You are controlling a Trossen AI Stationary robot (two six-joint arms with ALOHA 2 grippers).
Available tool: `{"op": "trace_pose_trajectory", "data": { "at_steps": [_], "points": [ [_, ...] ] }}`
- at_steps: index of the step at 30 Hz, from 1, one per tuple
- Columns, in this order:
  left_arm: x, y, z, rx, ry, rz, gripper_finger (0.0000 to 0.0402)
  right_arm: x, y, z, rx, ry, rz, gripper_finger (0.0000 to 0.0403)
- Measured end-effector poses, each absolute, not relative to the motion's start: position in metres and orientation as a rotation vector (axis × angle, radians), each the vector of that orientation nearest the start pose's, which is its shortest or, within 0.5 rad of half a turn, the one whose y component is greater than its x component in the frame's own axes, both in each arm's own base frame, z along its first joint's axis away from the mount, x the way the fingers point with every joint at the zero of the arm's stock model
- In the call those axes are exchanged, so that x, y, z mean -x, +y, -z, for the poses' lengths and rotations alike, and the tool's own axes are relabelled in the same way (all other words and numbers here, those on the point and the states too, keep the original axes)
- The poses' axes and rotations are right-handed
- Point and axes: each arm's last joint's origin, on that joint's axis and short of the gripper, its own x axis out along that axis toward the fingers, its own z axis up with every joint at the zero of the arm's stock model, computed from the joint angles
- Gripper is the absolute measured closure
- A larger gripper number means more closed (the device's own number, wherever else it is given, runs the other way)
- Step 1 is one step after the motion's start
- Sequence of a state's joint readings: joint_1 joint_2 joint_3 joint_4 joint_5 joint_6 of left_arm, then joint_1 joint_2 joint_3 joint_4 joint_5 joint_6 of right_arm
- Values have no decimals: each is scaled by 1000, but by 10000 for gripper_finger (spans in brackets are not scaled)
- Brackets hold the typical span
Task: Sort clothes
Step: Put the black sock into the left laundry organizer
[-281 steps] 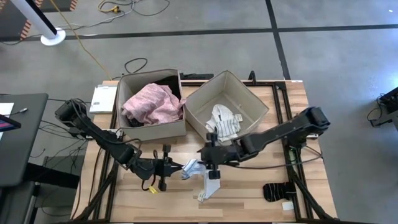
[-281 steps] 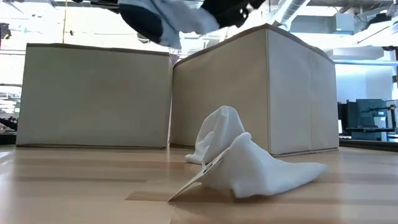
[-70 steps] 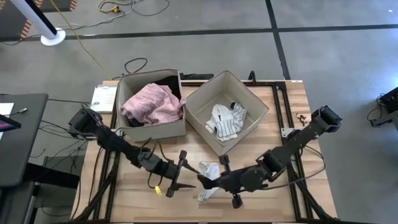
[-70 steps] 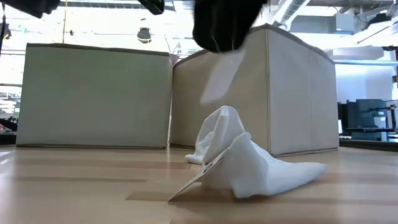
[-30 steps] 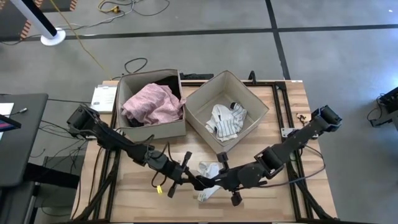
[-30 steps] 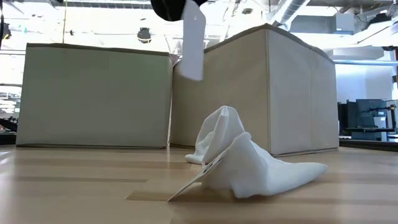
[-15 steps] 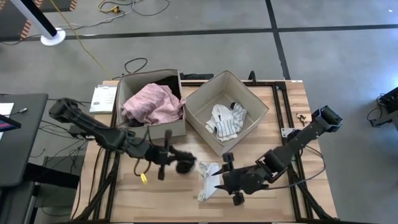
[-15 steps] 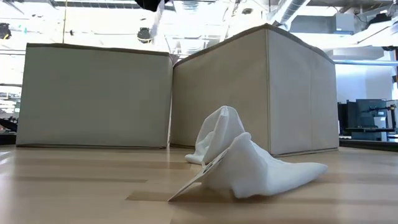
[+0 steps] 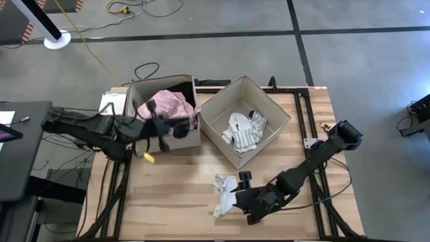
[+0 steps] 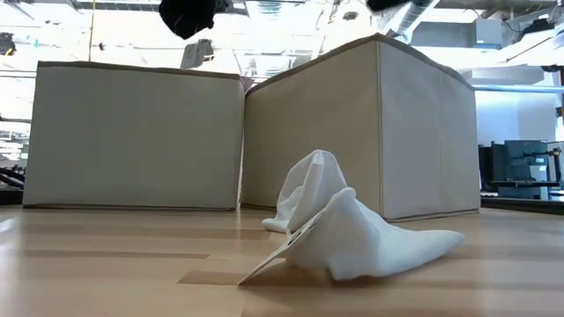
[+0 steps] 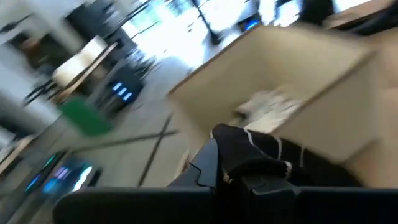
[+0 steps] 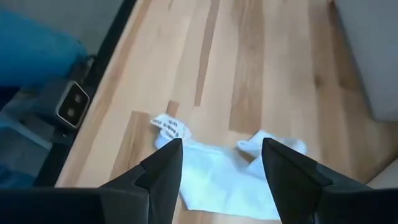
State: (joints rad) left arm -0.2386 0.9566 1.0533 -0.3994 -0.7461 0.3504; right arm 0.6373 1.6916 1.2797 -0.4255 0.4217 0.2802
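My left gripper [image 9: 176,129] is shut on a black sock [image 9: 184,127], held up in front of the left beige box [image 9: 161,142]. That box holds a pink garment [image 9: 164,111]. In the low view the sock [image 10: 188,16] shows at the top edge. A small white piece [image 9: 225,190] lies crumpled on the wooden table [image 9: 168,202] near its front edge, its label [image 12: 169,127] sticking out. My right gripper [image 9: 236,193] hovers open well above it, one finger on each side of the white piece [image 12: 217,177], touching nothing. A striped white piece [image 9: 243,130] lies in the right box [image 9: 269,107]. My left gripper holds the black sock [image 11: 255,152] bunched at its fingertips; the sock itself hides part of the fingers. The gripper comes nearly level from the table's left. The sock is lifted clear of the table, and a pale tag [image 10: 196,53] hangs below it.
The two beige boxes stand side by side at the table's far side, their walls touching. A white booklet [image 9: 111,104] lies at the far left corner. Bare wood lies to the left of the white piece.
My left gripper has drawn away from my right gripper. It has risen and gone toward the table's far left, up to the left box, carrying the black sock clear of the table. My right gripper has sunk a little toward the white piece, which has not moved.
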Motion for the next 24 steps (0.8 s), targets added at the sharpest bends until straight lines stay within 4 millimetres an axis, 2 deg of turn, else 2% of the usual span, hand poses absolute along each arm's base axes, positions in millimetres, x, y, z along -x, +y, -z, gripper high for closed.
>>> {"op": "trace_pose_trajectory", "data": {
  "at_steps": [5,11,15,24],
  "points": [
    [-175,8,-378,-485,439,-648,401,-307,214,-227,157,794,-78,175],
    [-161,46,-374,-494,575,-842,401,-311,222,-208,145,822,-66,177],
    [-153,68,-369,-485,683,-944,401,-309,226,-209,128,812,-71,177],
    [-135,114,-350,-359,866,-1030,401,-308,230,-211,115,780,-63,178]
  ]
}}
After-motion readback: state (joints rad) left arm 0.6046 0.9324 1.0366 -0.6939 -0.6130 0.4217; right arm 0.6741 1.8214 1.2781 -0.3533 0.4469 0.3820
